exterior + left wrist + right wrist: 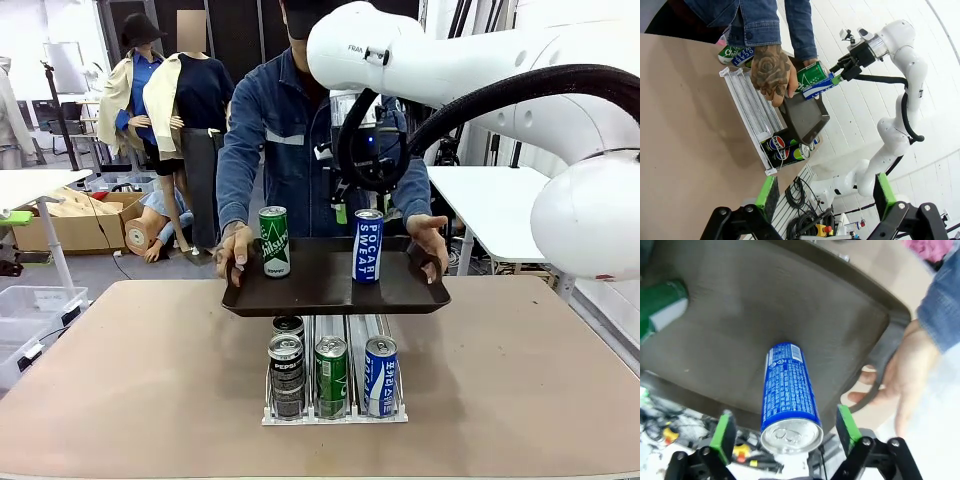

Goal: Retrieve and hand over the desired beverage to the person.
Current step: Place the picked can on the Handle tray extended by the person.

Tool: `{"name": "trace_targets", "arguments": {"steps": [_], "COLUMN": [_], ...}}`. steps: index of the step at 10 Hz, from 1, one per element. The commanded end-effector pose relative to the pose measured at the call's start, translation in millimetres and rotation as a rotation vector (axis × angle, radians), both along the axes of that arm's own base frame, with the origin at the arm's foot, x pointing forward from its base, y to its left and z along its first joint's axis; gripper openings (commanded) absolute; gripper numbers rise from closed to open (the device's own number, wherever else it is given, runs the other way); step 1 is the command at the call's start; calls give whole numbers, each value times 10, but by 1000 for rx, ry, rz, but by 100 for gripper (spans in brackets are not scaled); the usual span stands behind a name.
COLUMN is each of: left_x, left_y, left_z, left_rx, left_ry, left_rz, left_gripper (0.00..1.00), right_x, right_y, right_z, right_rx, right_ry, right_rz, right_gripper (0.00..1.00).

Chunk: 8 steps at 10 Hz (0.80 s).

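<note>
Blue can (789, 392) stands upright on the tray (740, 305) between the right claw's (785, 427) spread, open pads, clear of both. The person (290, 140) holds the tray above the surface (120, 380). Risk: a pad clipping the can as the claw withdraws could topple it; a tilted tray could slide it off.

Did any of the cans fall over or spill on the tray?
No. The blue can and the green can both stand upright on the dark tray the person holds. The rack's cans stand neatly too. Nothing is spilled or dented.
</note>
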<state>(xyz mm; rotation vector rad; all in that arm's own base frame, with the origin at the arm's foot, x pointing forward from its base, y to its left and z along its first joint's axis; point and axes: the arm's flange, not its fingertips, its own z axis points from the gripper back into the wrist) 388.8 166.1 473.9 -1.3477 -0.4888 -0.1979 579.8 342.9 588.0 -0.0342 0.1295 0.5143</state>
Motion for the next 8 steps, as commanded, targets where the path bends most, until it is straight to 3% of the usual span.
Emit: {"name": "trace_targets", "arguments": {"steps": [1, 4, 8], "left_x": [-18, -18, -18], "left_y": [11, 11, 11], "left_z": [14, 14, 14], "left_rx": [-3, -3, -3], "left_ry": [-7, -7, -7], "left_rz": [2, 2, 2], "left_gripper": [100, 100, 100], "right_x": [-24, -250, -410], "right_y": [67, 20, -105], "right_z": [272, 472, 528], "right_rx": [-25, -33, -44], "right_ry": [-46, -76, -75], "right_rz": [-1, 11, 27], "right_gripper": [100, 100, 100]}}
